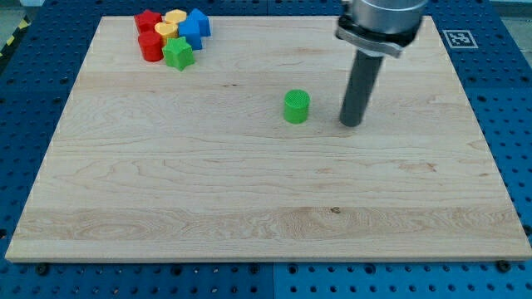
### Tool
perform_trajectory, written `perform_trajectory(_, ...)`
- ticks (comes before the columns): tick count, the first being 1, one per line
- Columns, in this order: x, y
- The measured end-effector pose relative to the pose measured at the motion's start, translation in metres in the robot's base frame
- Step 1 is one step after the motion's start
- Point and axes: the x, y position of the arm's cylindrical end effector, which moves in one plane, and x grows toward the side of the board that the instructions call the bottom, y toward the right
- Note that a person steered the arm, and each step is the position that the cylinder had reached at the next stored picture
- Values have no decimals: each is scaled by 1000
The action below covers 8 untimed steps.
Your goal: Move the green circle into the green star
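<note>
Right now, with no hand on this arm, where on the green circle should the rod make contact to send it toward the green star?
Probably on the green circle's curved side wall facing the view's right and slightly bottom, pushing through its centre so the round block doesn't roll off. My tip sits just to its right, apart from it; the green star lies at the view's upper left.

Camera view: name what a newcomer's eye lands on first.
The dark rod ending in my tip stands right of centre, just to the view's right of the lone green circle block, apart from it. A tight cluster with the green star block sits at the top left.
</note>
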Motion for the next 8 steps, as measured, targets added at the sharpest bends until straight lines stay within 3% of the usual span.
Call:
perform_trajectory(2, -12, -108)
perform_trajectory(4, -18, -67)
perform_trajectory(5, -37, -78)
perform_trajectory(8, -42, -229)
